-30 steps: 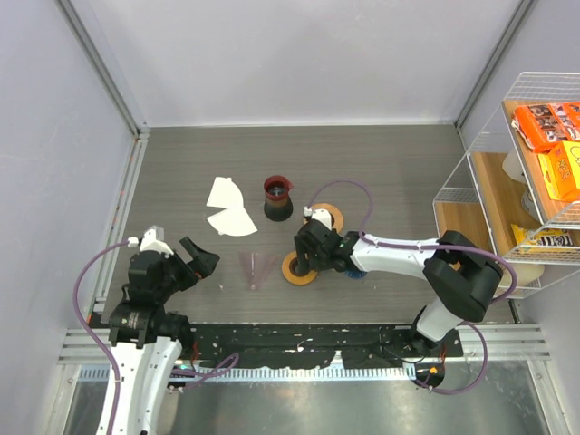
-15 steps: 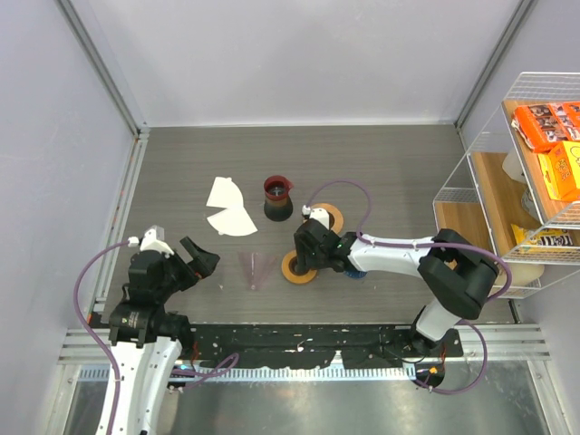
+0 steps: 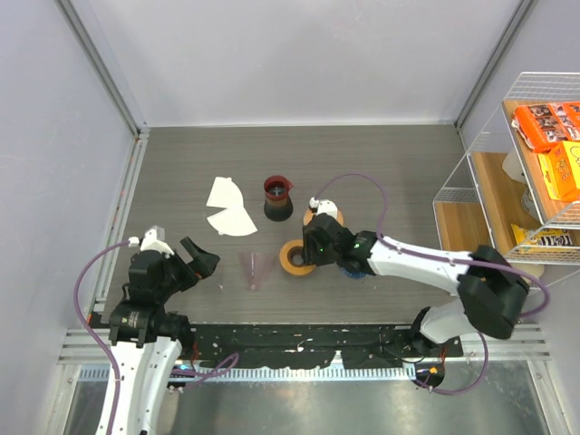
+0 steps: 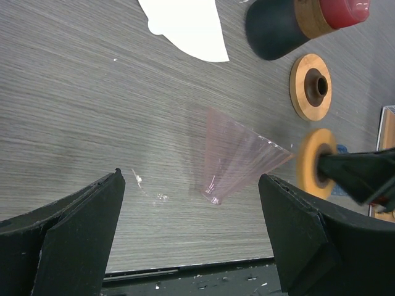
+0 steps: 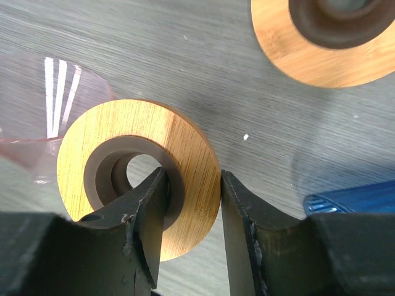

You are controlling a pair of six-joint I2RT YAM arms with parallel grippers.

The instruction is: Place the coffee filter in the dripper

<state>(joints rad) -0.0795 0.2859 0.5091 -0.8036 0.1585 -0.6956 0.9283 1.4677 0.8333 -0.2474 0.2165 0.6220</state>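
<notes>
We judge the filter (image 3: 234, 221), left of the jug (image 3: 277, 198), light and floppy: pinch its curved edge. Our right gripper (image 5: 192, 185) clamps the orange ring (image 5: 120, 132); left gripper (image 4: 191, 179) gapes.

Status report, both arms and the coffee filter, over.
Left gripper open, empty. Right gripper pinching wooden ring, dripper beside it, mostly under right arm. Coffee filters flat on table, untouched. Pink cone on its side near ring.
</notes>
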